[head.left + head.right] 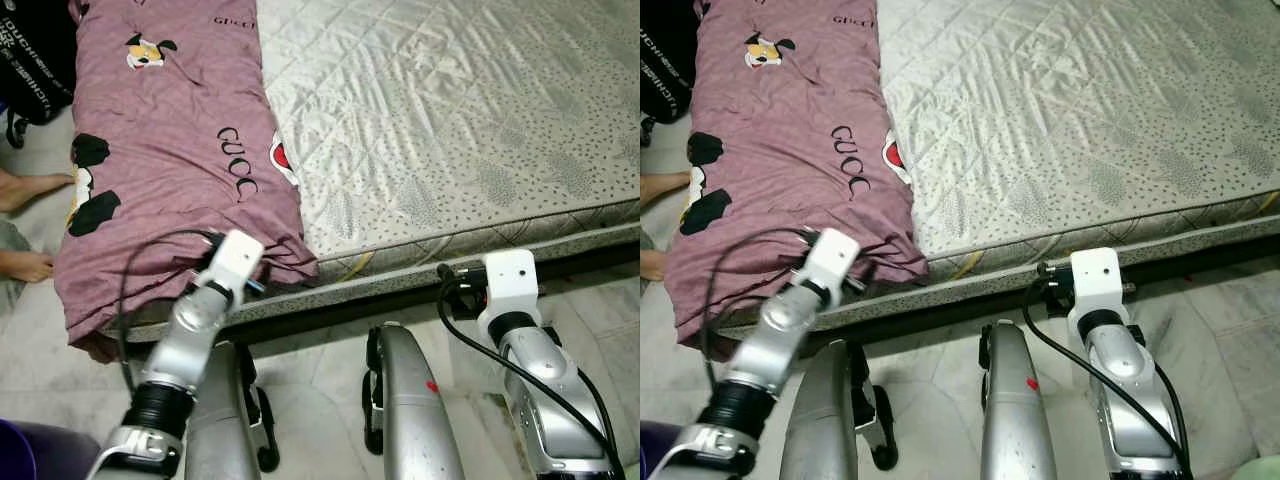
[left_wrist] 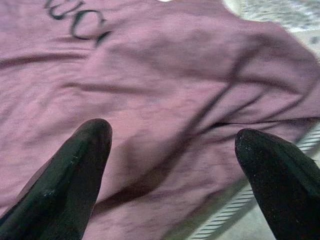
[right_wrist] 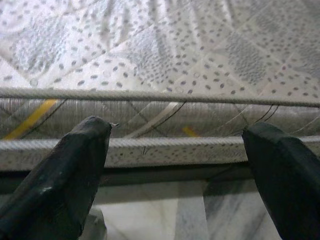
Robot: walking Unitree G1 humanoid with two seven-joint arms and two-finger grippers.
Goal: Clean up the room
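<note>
The mattress (image 1: 460,130) is bare, quilted and pale, with a dotted pattern; its near edge runs across the view just ahead of both arms, above a dark bed frame (image 1: 330,310) and a marble-tiled floor (image 1: 600,310). Most of the mattress top to the right lies open.

A mauve blanket (image 1: 170,150) covers the left strip of the mattress, from the far end down to the near edge, where its crumpled corner spills over the side and hangs toward the floor. It carries black "GUCCI" lettering and cartoon-figure prints; the cloth is creased in long folds near the hanging corner.

The left end effector (image 2: 172,150) hovers right at that near corner, its two black fingers (image 2: 65,175) spread wide with wrinkled blanket between and beyond them, pinching nothing. The right end effector (image 3: 175,155) sits in front of the mattress side, well apart from the blanket, its fingers (image 3: 60,170) also spread, framing the piped mattress edge and the dark frame gap below.

At the far left, beside the bed, a person's bare feet (image 1: 30,190) rest on the floor, and a black bag (image 1: 35,60) stands beyond them.
</note>
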